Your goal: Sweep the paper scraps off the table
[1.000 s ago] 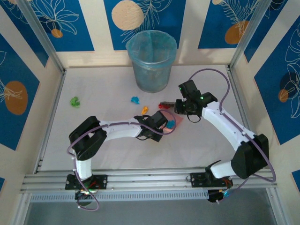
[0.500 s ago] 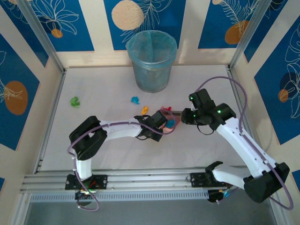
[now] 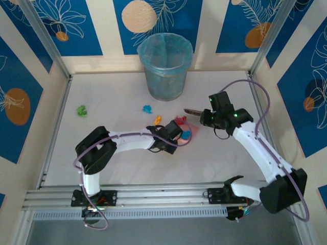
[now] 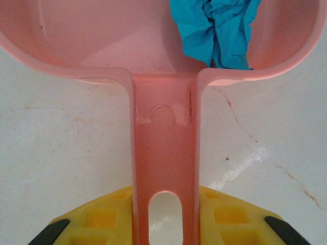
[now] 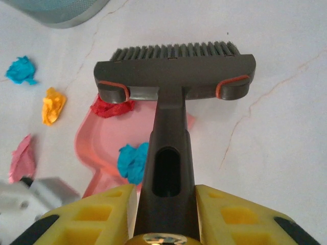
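Left end effector (image 4: 164,227): yellow fingers (image 4: 97,222) closed in tight on the slotted handle of the flat pink plastic dustpan (image 4: 102,35). Pan lying flat on the white counter (image 4: 61,143), near its middle. Inside the pan, against one side wall: a crumpled cyan paper scrap (image 4: 217,30).

Right end effector (image 5: 166,204): partly open, clamping the handle of the dark grey plastic hand brush (image 5: 173,71). Bristles pointing away from the wrist. From above, brush head just beyond the pan on the side toward the far edge. Not touching the counter.

At the pan's open mouth, touching its lip: a crumpled red paper scrap (image 5: 112,107).

Loose on the counter, outside the pan:
- a crumpled orange paper scrap (image 3: 158,120), just beside the pan on the side toward the left edge;
- a second cyan scrap (image 3: 147,108), near the orange one and a little closer to the far edge;
- a flattened pink paper scrap (image 5: 23,158), close beside the left arm's wrist;
- a crumpled green paper scrap (image 3: 81,109), well apart from the rest, near the left edge.

At the middle of the far edge: a translucent blue plastic bin (image 3: 165,66), upright.
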